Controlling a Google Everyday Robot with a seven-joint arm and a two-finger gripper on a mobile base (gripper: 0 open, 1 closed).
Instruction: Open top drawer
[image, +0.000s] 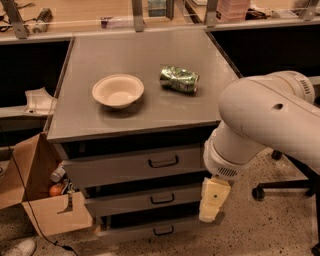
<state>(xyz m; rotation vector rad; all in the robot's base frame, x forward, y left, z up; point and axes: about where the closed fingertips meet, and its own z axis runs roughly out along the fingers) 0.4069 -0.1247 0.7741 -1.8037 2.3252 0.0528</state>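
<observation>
The top drawer is the tallest grey front under the cabinet top, with a dark loop handle at its centre. It looks shut or nearly shut. My white arm comes in from the right. My gripper hangs down at the cabinet's right front corner, in front of the right end of the middle drawer, below and right of the top drawer's handle. It touches nothing that I can see.
A cream bowl and a crushed green can lie on the grey cabinet top. A bottom drawer sits lowest. An open cardboard box stands on the floor at left. A chair base is at right.
</observation>
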